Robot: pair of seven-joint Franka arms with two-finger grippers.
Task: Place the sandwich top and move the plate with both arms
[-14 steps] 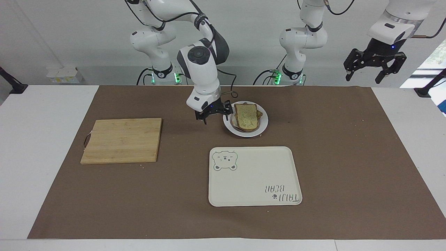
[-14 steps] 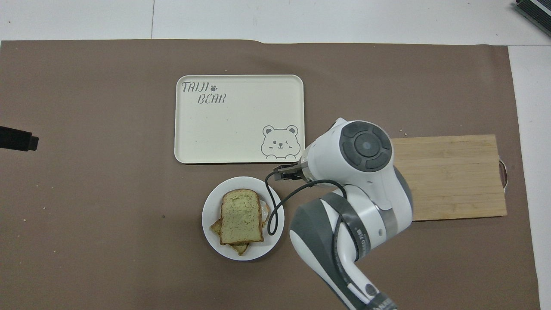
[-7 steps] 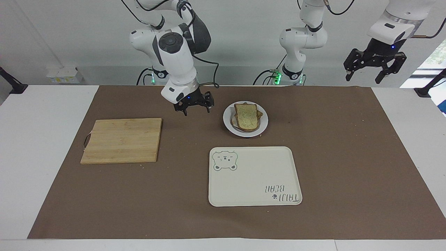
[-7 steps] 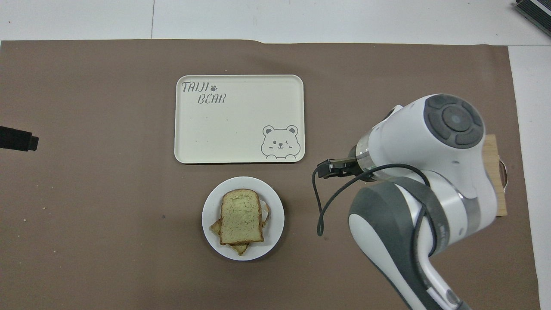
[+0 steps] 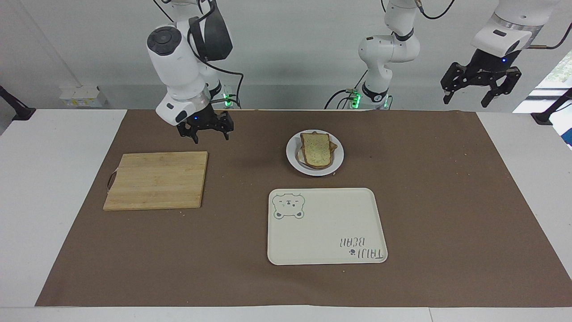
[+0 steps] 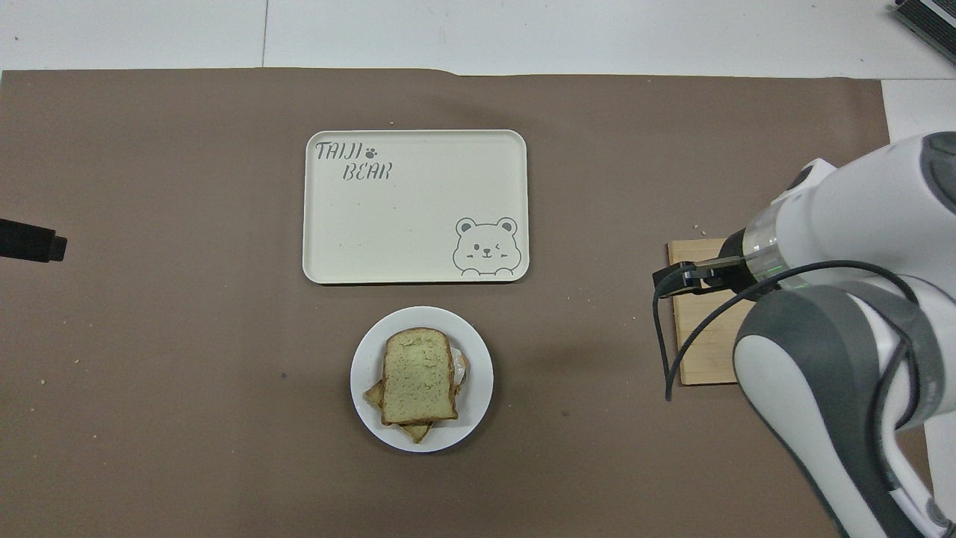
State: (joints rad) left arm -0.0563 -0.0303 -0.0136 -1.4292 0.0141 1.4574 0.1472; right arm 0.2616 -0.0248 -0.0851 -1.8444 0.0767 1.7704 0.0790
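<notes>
The sandwich top (image 5: 316, 149), a pale speckled bread slice with a brown crust, lies on top of the stack on the small white plate (image 5: 292, 162). It also shows in the overhead view (image 6: 418, 373), as does the plate (image 6: 366, 359). Neither gripper touches the plate. My right gripper (image 5: 211, 135) is open and empty, raised near the cutting board's edge facing the middle of the table; in the overhead view (image 6: 681, 274) the arm hides most of it. My left gripper (image 5: 465, 100) is open and empty and waits high up at the left arm's end of the table.
A cream bear-printed tray (image 5: 326, 226) lies just farther from the robots than the plate, also seen from overhead (image 6: 414, 217). A wooden cutting board (image 5: 156, 180) lies toward the right arm's end, partly covered by the right arm from overhead (image 6: 706, 344).
My right gripper has drawn away from the plate's side, risen and swung toward the cutting board. The sandwich, the plate and the left arm have not moved.
</notes>
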